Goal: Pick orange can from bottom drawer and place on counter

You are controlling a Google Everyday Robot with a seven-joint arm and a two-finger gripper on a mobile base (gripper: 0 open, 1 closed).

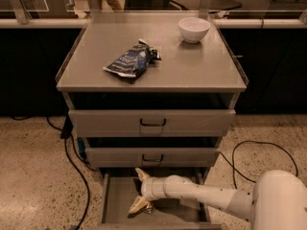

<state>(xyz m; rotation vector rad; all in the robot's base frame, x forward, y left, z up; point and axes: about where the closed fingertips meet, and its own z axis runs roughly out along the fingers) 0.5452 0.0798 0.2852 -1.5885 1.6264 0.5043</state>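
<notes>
The bottom drawer (115, 195) is pulled open under the two upper drawers. My gripper (138, 190) reaches into it from the right on the white arm (201, 193). Its fingers are spread open, one fingertip (141, 174) pointing to the drawer's back and the other (135, 206) low near the front. The orange can (147, 207) lies on the drawer floor right against the lower finger and is mostly hidden by it. I cannot tell whether the finger touches it. The counter (192, 66) is the grey cabinet top above.
A dark blue snack bag (130, 61) lies on the counter's left half and a white bowl (194, 29) stands at its back right. Two shut drawers with black handles (152, 123) sit above the open one. Black cables (72, 176) run over the speckled floor on both sides.
</notes>
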